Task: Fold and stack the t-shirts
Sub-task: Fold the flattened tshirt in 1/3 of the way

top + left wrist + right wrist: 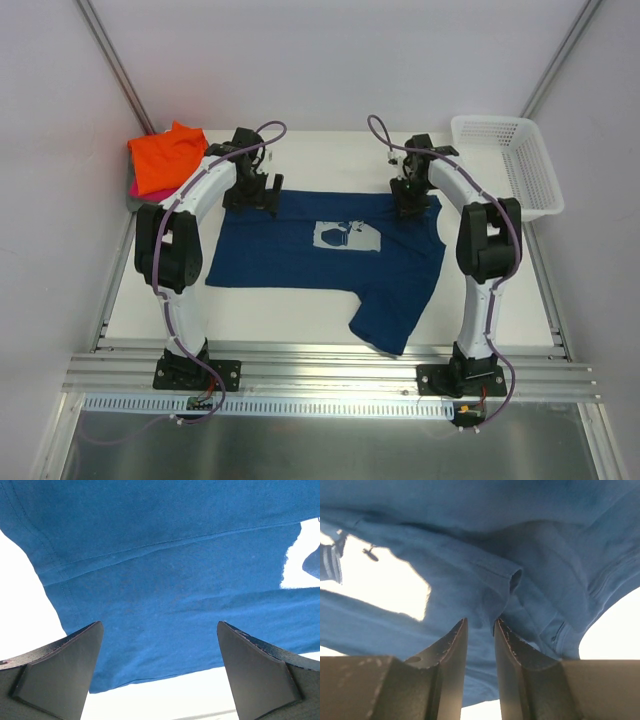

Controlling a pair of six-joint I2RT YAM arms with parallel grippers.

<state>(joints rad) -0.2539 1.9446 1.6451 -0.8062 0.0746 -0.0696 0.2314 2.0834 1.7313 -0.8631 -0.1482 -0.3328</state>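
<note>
The navy blue t-shirt lies spread on the white table, its pale chest print facing up. One part trails toward the near edge. My left gripper is open over the shirt's far left edge; in the left wrist view its jaws stand wide apart above the blue cloth, holding nothing. My right gripper is at the shirt's far right edge; in the right wrist view its jaws are nearly together with a bunched fold of the shirt just ahead of them, not yet pinched.
A folded orange t-shirt lies on a stack at the far left corner, with pink showing beneath it. A white lattice basket stands at the far right. Bare white table shows beyond the shirt's hem.
</note>
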